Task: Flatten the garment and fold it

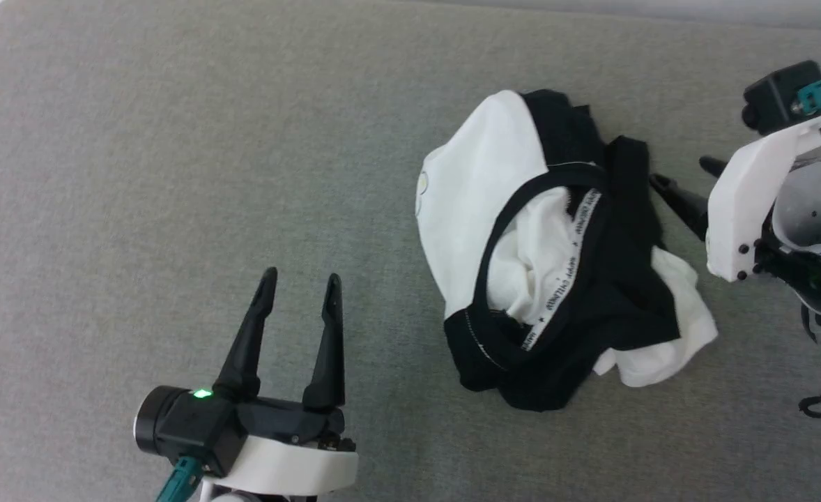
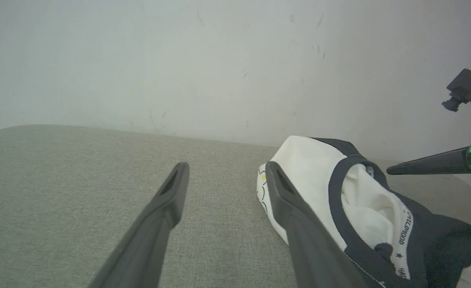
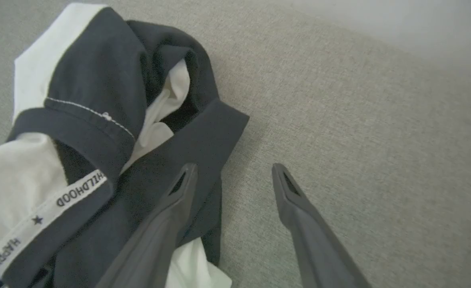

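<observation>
My right hand (image 1: 677, 171) hovers spread beside the crumpled garment (image 1: 480, 195), placed to pinch its black edge; my left hand (image 1: 300, 280) sits open, apart.

Soft, even light; slightly hazy wrist views.

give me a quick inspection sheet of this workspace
surface: grey woven fabric surface, flat
job's things: crumpled white-and-black T-shirt, lying in a heap, not yet flattened, lettered white band showing
clutter: nothing seen
grippers: left gripper open, apart from the shirt, holding nothing; right gripper open at the shirt's black edge, holding nothing
cables: teal plug at the left wrist; black cord loop by the right arm
surroundings: pale wall behind the surface
</observation>
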